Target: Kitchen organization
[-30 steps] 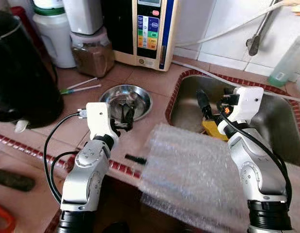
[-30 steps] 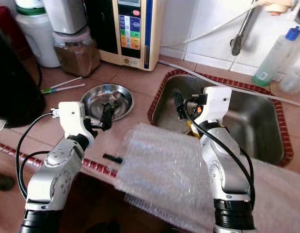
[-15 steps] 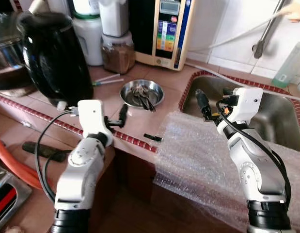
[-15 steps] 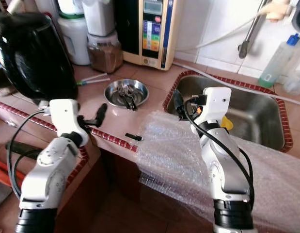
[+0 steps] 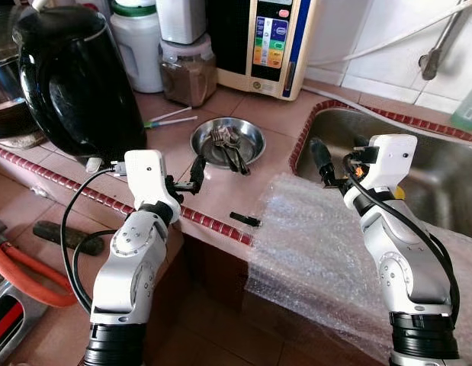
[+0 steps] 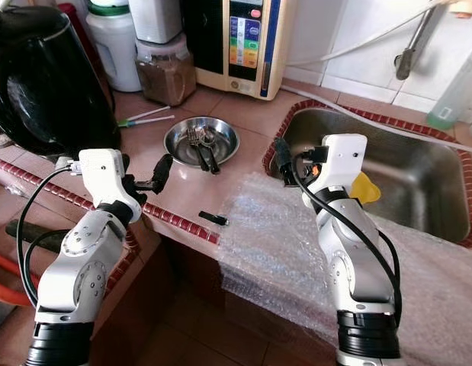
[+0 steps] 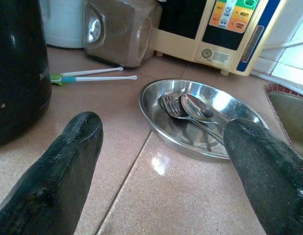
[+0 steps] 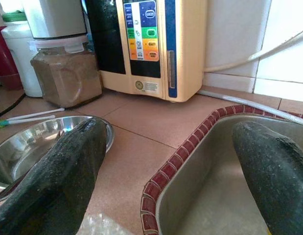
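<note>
Left of centre in the left eye view, the left gripper (image 5: 196, 172) hovers with fingers wide over the bench (image 5: 258, 114). Just above it sits the steel dish (image 5: 228, 142) holding a fork and spoon (image 7: 190, 110): light, rigid, slippery, probably best pinched at its raised rim. Right of centre, the right gripper (image 5: 321, 162) is spread wide beside the sink (image 5: 441, 183).

You get bright, even daylight across the kitchen counter (image 5: 243, 114), both head views sharp and free of motion blur. Glare sits on the steel bowl (image 7: 200, 120) and on the tile just before it; soft shadows fall beneath the kettle (image 5: 75, 84). Close up, both wrist views' black fingers (image 7: 53, 176) go soft.
</note>
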`<state>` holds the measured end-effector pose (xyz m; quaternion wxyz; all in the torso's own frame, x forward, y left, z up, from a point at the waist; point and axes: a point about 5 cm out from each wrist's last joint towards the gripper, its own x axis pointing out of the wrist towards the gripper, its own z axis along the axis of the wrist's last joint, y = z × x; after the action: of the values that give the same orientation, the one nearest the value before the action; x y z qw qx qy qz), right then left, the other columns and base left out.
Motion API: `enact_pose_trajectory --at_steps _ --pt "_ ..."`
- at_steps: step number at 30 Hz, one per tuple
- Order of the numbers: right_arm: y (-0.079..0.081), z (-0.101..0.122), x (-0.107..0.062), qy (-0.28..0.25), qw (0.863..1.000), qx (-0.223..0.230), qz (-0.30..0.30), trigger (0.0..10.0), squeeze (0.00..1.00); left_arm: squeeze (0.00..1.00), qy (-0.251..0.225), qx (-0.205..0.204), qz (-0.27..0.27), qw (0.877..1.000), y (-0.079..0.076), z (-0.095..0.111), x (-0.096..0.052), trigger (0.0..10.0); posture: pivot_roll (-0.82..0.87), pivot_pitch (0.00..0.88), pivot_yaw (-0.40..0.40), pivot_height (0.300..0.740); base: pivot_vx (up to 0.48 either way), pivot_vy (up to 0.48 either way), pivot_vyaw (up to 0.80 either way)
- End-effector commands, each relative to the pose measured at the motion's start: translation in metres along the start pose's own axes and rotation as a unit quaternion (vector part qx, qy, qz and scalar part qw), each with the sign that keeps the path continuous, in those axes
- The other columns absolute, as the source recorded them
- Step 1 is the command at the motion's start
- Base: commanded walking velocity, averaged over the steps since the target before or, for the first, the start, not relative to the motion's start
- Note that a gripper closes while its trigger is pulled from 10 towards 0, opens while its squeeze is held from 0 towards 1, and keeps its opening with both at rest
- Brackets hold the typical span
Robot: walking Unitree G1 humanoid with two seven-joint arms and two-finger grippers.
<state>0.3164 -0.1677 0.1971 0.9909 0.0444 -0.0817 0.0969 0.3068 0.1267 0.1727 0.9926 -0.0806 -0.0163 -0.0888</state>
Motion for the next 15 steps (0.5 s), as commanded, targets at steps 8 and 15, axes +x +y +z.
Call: enact_pose_trajectory --at_steps 8,15 --pt "-0.0022 0.0047 0.0003 -0.007 1.000 -0.003 -0.002 10.0 0.00 0.00 0.006 -0.005 -0.014 1.000 -0.0041 -0.0034 -0.0005 10.0 -0.08 0.067 -0.008 0.740 0.000 -0.316 -0.67" --pt "-0.0028 0.0051 0.0002 -0.007 1.000 -0.003 -0.003 10.0 0.00 0.00 0.008 -0.005 -0.016 1.000 -0.0045 -0.0046 -0.0012 10.0 -0.08 0.068 -0.007 0.740 0.000 -0.372 -0.46"
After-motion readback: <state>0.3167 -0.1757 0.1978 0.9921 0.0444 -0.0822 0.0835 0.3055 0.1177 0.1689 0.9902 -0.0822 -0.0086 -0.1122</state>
